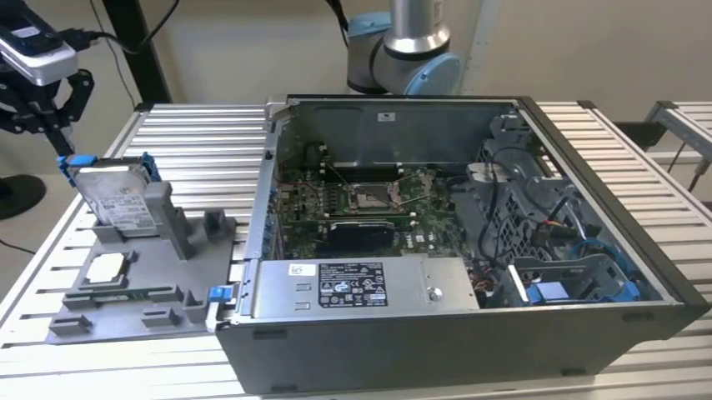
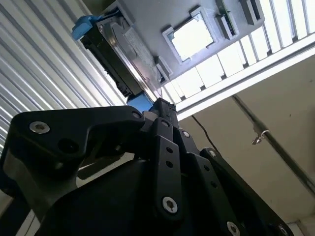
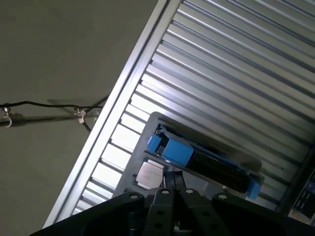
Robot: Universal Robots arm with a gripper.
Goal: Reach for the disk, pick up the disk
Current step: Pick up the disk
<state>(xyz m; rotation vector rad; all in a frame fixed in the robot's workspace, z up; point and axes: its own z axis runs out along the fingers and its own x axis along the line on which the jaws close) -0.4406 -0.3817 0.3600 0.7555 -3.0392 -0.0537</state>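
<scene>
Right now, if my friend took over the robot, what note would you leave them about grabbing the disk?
The gripper: jaws look shut, tips at the top corner of the blue bracket on the disk. I cannot tell whether they pinch it.
The disk stands on edge, leaning, in the grey holder on the slatted table, to the exterior view's left of the open computer case.
Done: the reach.
Left: the lift; the disk sits in its holder.

Ribbed metal table (image 1: 189,133) carries a grey holder (image 1: 167,250) and open computer case (image 1: 445,350).
</scene>
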